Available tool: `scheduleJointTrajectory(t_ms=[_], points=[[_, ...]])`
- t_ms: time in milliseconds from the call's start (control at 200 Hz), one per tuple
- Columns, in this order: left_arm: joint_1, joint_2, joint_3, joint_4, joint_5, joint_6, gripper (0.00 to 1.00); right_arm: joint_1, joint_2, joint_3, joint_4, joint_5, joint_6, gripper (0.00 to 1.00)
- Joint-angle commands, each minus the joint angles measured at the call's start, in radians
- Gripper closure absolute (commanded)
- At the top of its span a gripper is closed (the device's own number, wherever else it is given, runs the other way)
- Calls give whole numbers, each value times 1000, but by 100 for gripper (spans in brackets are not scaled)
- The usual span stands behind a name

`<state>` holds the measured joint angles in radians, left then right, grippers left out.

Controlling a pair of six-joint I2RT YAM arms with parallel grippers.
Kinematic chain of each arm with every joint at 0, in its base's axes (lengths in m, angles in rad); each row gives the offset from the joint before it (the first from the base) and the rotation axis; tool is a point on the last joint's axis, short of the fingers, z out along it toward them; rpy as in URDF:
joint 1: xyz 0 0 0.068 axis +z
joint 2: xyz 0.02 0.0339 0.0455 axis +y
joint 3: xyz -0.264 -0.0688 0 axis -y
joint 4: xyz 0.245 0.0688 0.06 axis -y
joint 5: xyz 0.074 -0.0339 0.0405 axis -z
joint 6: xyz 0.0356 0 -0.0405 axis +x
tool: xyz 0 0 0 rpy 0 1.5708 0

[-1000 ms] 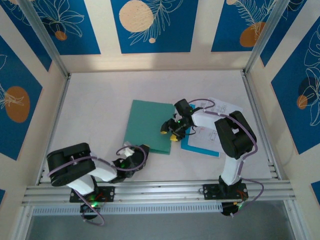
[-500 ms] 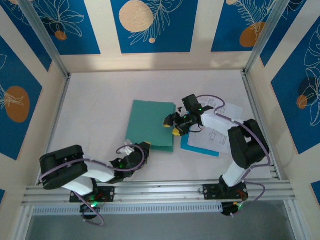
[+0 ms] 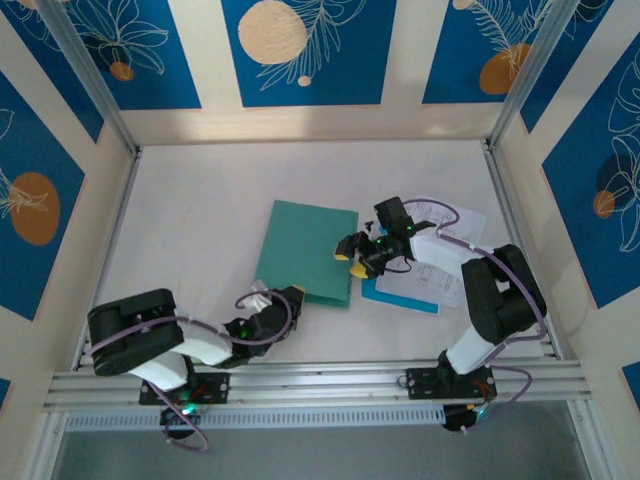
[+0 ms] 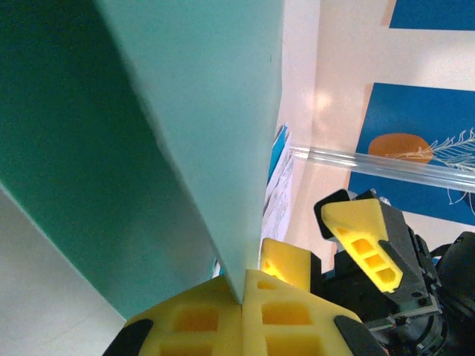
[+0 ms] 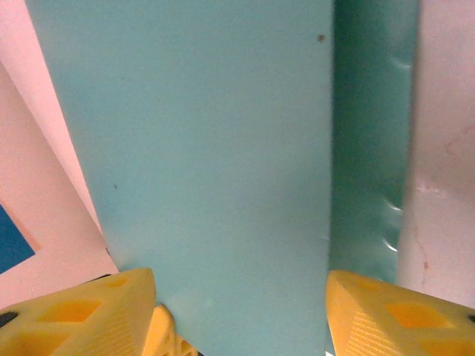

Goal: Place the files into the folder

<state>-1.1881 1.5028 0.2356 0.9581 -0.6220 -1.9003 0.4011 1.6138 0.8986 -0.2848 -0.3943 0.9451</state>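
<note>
Left hand (image 4: 242, 293) clamps the folder (image 3: 305, 250) leaf edge. Right hand (image 3: 350, 252), fingers wide, straddles that leaf. Behind it: files (image 3: 455, 218), print illegible, on light-blue sheet (image 3: 395, 295).

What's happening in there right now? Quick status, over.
Left gripper shut on the folder's upper leaf. Right gripper open at the folder's right edge. Files not in yet, lying on the blue sheet, right arm over them.

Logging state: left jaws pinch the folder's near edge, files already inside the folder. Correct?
No. The files lie outside the folder, on a light-blue sheet to its right; the top external view shows it. The left gripper, jaws shut, does pinch the near edge.
</note>
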Motion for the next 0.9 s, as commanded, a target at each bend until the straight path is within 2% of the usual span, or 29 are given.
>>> scheduleJointTrajectory(t_ms=[0,250,370,525,700,895], points=[[-18,-2,10,58,1,17,100,-4,21,-6,34,-44,10,37],[-24,-65,14,-31,-12,27,100,-6,47,-11,49,-45,19,39],[-24,-105,15,-106,-10,21,100,-31,-49,-69,65,-28,36,39],[-25,-111,10,-108,-12,22,100,-61,-158,-121,41,10,20,35],[-24,-86,19,-81,-4,24,100,-57,-93,-154,128,-45,47,35],[-25,-64,18,-36,3,21,100,-47,-20,-111,168,-57,60,38]])
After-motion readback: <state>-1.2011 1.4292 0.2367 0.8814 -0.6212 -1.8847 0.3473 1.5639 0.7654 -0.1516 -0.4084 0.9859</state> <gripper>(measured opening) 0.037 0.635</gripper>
